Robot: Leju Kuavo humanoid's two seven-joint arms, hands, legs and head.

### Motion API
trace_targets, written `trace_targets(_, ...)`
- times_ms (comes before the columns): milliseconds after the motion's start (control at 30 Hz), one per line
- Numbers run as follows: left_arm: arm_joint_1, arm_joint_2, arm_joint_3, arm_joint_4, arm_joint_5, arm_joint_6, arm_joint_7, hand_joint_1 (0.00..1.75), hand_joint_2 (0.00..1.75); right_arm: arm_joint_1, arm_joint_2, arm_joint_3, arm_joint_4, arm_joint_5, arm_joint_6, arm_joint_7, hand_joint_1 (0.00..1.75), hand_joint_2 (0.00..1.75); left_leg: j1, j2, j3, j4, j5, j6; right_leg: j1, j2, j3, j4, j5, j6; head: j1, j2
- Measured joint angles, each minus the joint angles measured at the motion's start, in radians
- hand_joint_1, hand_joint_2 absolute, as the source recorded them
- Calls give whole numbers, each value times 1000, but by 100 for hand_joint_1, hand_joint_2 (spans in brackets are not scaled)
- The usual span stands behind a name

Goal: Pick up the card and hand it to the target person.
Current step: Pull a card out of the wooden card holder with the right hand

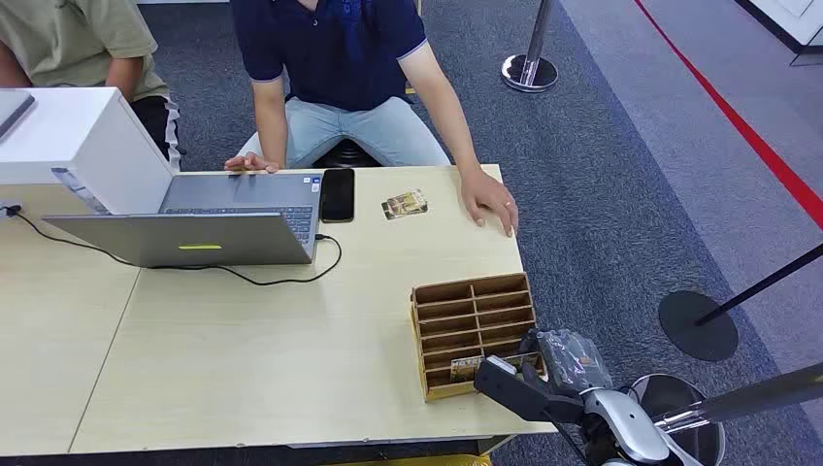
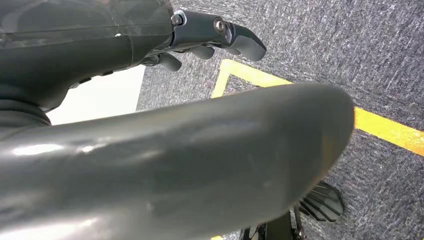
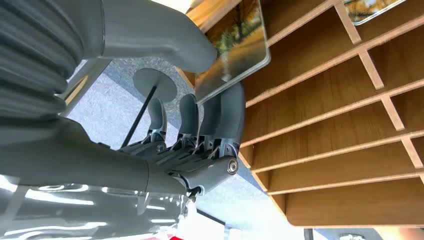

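A picture card (image 3: 235,45) stands in a near slot of the wooden card rack (image 1: 476,320) on the table's right side. My right hand (image 1: 529,383) reaches in at the rack's near corner with its thumb (image 3: 165,35) and fingers (image 3: 220,120) partly closed at this card, not gripping it. A second card (image 1: 405,204) lies flat on the far side of the table, in front of a seated person in a navy shirt (image 1: 330,49) whose hand (image 1: 488,202) rests on the tabletop. My left hand (image 2: 210,37) hangs over the carpet, holding nothing.
An open laptop (image 1: 213,228) with a cable, a black phone (image 1: 338,194) and a white box (image 1: 68,136) occupy the table's left half. A second person (image 1: 78,39) sits at the far left. Stanchion bases (image 1: 697,325) stand on the carpet to the right.
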Motion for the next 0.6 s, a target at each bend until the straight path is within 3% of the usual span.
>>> trace_targets(433, 0, 0, 0, 0, 0, 7, 5, 0, 0, 0, 0, 0, 0, 1, 0, 0, 106, 175, 0, 0, 0, 0, 0, 0, 0, 0, 0, 0, 0, 0, 0, 0)
trace_targets(600, 0, 0, 0, 0, 0, 11, 5, 0, 0, 0, 0, 0, 0, 3, 2, 0, 120, 175, 0, 0, 0, 0, 0, 0, 0, 0, 0, 0, 0, 0, 0, 0)
